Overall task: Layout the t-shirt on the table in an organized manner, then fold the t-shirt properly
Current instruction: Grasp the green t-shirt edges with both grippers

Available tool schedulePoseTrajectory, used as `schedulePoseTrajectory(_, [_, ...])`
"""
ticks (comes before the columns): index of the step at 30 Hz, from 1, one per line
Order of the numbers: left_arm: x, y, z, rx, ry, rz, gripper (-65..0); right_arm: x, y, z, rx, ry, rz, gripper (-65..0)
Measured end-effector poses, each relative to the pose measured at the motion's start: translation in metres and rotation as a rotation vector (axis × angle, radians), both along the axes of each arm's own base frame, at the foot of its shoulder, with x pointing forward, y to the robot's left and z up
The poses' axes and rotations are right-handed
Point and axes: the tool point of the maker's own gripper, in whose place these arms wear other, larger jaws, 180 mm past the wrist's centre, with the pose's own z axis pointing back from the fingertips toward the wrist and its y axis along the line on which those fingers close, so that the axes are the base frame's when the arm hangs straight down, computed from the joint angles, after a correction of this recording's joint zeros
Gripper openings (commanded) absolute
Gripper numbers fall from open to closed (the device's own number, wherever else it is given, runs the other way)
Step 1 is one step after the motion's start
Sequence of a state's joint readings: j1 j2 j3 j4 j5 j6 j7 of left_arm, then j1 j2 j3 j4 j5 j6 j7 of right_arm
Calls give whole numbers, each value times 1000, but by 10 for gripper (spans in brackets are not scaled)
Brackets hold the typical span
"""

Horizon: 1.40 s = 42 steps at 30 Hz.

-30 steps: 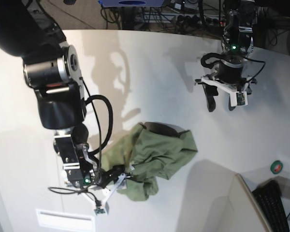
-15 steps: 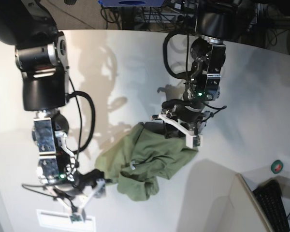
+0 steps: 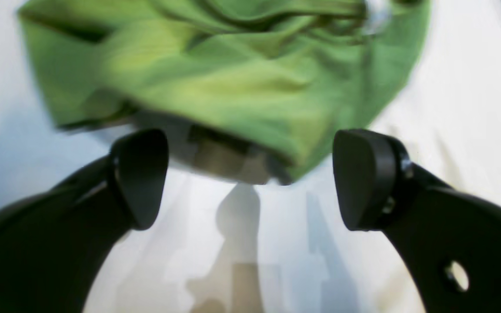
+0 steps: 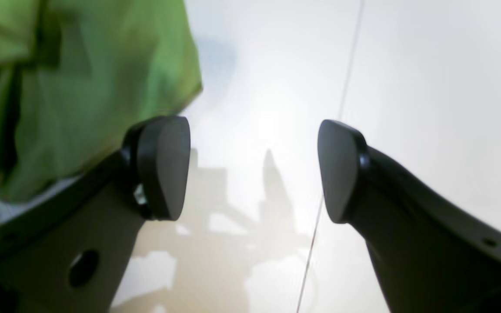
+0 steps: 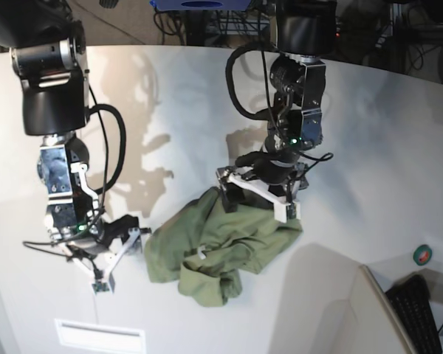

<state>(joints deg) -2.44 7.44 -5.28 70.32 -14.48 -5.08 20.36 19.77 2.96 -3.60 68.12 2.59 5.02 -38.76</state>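
Base view shows the olive-green t-shirt [image 5: 221, 247] lying crumpled in a loose heap on the off-white bench [image 5: 170, 96], near the front middle. The left pincer [image 5: 257, 193] hangs over the far edge of the heap; whether it touches the cloth cannot be told from here. The right pincer [image 5: 114, 254] sits low beside the near-left edge of the shirt, close to it.

Left wrist view has the left pincer [image 3: 250, 178] with its fingers [image 3: 139, 174] standing wide apart and nothing between them; the bunched green fabric [image 3: 233, 82] fills the upper part of the picture just beyond the tips, blurred, with bare bench below.

Right wrist view has the right pincer [image 4: 252, 169] likewise spread wide and holding nothing. The shirt [image 4: 81, 87] lies behind its left finger [image 4: 163, 167], and a thin dark seam line [image 4: 342, 108] runs across the bench surface past the right finger
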Motion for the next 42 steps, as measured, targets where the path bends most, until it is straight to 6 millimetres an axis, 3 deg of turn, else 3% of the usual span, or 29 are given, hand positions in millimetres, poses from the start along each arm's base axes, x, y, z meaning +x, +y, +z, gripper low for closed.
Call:
schedulePoseTrajectory(3, [7,-6,-17,-12,57,-5,-87,-4,0,-4,1,6,1,-219])
schedulePoseTrajectory(8, [33,-32,-12,-232,80,44,-100,-12,-13,-1,-22,-13,-5,-219])
schedulePoseTrajectory(9, [38,-33,-9,-270,79,62,-150,-15,-13,-3,-22,-9,-5,-219])
schedulePoseTrajectory(10, [40,-33,-7,-285,77,67,-248,-20,-14,-6,-25,-3,-2,-219])
schedulePoseTrajectory(13, [34,-22,-9,-266,93,51,-629,-34,-19,-19,-32,28,0,-219])
schedulePoseTrajectory(14, [24,-13,-13,-243,118,35,-650,-40,-23,-25,-45,46,-2,-219])
schedulePoseTrajectory(17, [-12,30,-21,-137,214,-12,-650,-57,-34,-40,-67,88,-12,-219])
schedulePoseTrajectory(19, [-25,53,-7,-63,241,-56,-650,-62,-30,-44,-54,98,-10,-219])
schedulePoseTrajectory(21, [-20,57,30,-26,188,-100,-650,-63,-23,-46,-44,98,-1,-219])
schedulePoseTrajectory(26, [-5,23,135,-30,-34,-230,-650,-66,-7,-48,-8,105,1,-219])
schedulePoseTrajectory(30, [31,58,192,-15,-174,-102,-650,-66,-2,-48,-3,108,5,-219])
schedulePoseTrajectory(32, [54,64,193,-53,-185,-80,-650,-69,-2,-50,-3,112,5,-219])
schedulePoseTrajectory(36, [89,63,115,-144,40,-35,-650,-75,-4,-56,-7,131,1,-219])
schedulePoseTrajectory(38, [101,62,97,-178,93,-13,-650,-77,3,-57,3,132,4,-219])
schedulePoseTrajectory(40, [117,49,124,-196,46,-33,-650,-78,17,-57,35,134,6,-219])
schedulePoseTrajectory(42, [130,23,180,-232,-85,-85,-650,-78,28,-56,59,134,14,-219])
